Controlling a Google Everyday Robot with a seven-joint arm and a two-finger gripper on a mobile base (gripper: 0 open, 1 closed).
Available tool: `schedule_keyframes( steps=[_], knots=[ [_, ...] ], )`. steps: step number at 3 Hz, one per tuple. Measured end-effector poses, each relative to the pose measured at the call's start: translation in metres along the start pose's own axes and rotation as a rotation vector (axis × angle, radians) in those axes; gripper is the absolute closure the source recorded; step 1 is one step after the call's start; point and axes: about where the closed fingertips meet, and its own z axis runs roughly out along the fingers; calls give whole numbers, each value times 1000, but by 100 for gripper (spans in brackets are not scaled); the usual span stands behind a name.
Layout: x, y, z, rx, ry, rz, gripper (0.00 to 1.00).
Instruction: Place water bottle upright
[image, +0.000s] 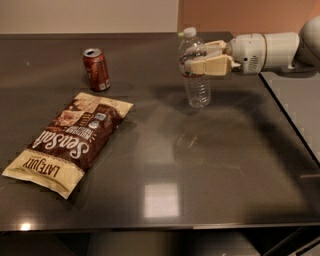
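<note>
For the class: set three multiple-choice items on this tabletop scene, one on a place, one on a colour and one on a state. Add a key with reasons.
1. Where is the brown-red soda can relative to the brown-and-cream snack bag?
A. Behind it, farther from the camera
B. On top of it
C. In front of it, at the near edge

2. What colour is the cap of the small clear ribbed plastic water bottle?
A. Blue
B. White
C. Black

3. How is the water bottle positioned?
A. Lying on its side
B. Upright, held by the gripper
C. Upside down

Key:
1 A, the can stands beyond the bag's far end.
2 B, the cap on top is white.
3 B, the gripper reaches in from the right and is closed around the bottle's upper part.
</note>
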Motion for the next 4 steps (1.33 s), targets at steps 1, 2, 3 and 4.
schedule_keyframes(
  steps=[1,2,3,4],
  knots=[
    [5,2,-13,10,-75,-14,100],
    [11,3,-17,15,-125,-27,100],
    [16,4,-17,16,-155,-39,100],
    [21,3,-16,31,-159,-35,82]
  ],
)
